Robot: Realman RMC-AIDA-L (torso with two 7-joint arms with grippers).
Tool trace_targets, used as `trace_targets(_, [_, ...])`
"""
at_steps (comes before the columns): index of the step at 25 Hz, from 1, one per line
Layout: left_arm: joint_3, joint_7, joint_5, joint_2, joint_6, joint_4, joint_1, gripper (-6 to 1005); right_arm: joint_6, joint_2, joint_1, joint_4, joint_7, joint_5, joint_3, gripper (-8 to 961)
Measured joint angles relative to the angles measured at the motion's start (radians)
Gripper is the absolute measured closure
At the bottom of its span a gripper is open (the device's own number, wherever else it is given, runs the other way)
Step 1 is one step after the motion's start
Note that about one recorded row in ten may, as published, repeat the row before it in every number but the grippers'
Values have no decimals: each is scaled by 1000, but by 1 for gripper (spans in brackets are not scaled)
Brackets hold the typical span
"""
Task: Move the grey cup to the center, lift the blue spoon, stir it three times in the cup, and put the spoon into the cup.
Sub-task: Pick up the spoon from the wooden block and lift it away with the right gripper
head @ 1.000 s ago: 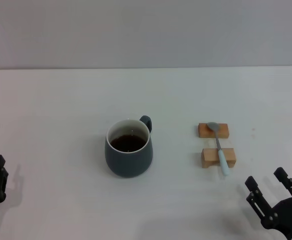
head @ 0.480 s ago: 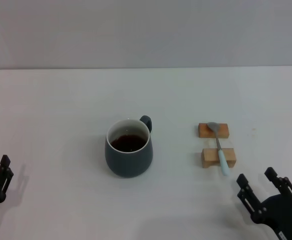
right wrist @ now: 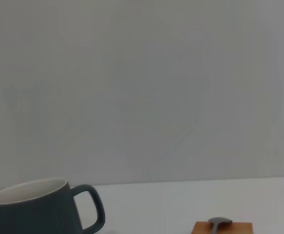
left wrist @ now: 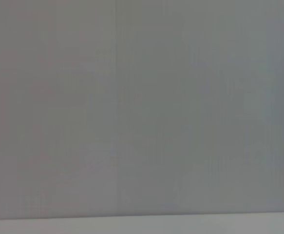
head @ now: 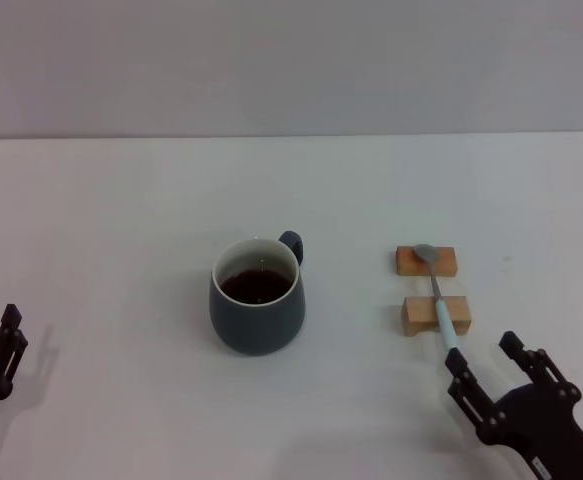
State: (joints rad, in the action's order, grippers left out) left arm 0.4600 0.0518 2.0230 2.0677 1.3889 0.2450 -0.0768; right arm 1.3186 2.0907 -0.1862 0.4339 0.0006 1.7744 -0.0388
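Lower right of the head view: the right gripper (head: 499,372) is sitting low over the white table (head: 121,220), its two dark fingers (head: 468,388) spread apart with nothing between them. One fingertip is lying just beside the pale handle tip of the blue spoon (head: 438,298); contact cannot be judged.

Lower left corner of the same view: the left gripper (head: 9,332) is resting near the frame edge, well apart from everything else. Only a thin dark finger part is showing, but its jaws are spread.

Right of centre: the blue spoon is lying across two small tan wooden blocks (head: 436,314), handle over the nearer block, grey bowl resting on the farther one. The right wrist view is catching the spoon bowl (right wrist: 220,222) on a block's top (right wrist: 222,228) at its lower edge.

Centre of the frame: the grey cup (head: 257,298) is standing upright, holding dark liquid, its loop handle pointing toward the upper right. It is sitting well apart from the blocks. The right wrist view is showing the cup (right wrist: 34,207) in its lower left.

Beyond the table's far edge a plain grey wall (head: 291,60) is filling the upper frame.
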Motion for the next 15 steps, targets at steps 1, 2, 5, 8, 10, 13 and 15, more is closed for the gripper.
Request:
trace_targets(1, [0,0,0,0,0,0,0,310,0,0,0,0,0,0,0,238])
trace_targets(2, [1,-1,0,0,0,-2,-1,310,-8,0,-5,1,0,0,-1,238])
trace_targets(5, [0,-1,0,0,0,-6,-1,310,-25,0,-19,4,0,0,-2,238])
trace_targets(8, [-2,-1,0,0,3,-8,-1,310,-28,0,-24,4,0,0,-2,238])
trace_targets(10, [-4,-1,0,0,4,-9,-1,310,-30,0,-27,5,0,0,-1,238])
trace_targets(13, [-4,-1,0,0,5,-9,-1,310,-30,0,-31,5,0,0,-1,239])
trace_targets(15, [-4,-1,0,0,6,-9,-1,310,-31,0,-34,5,0,0,-1,239])
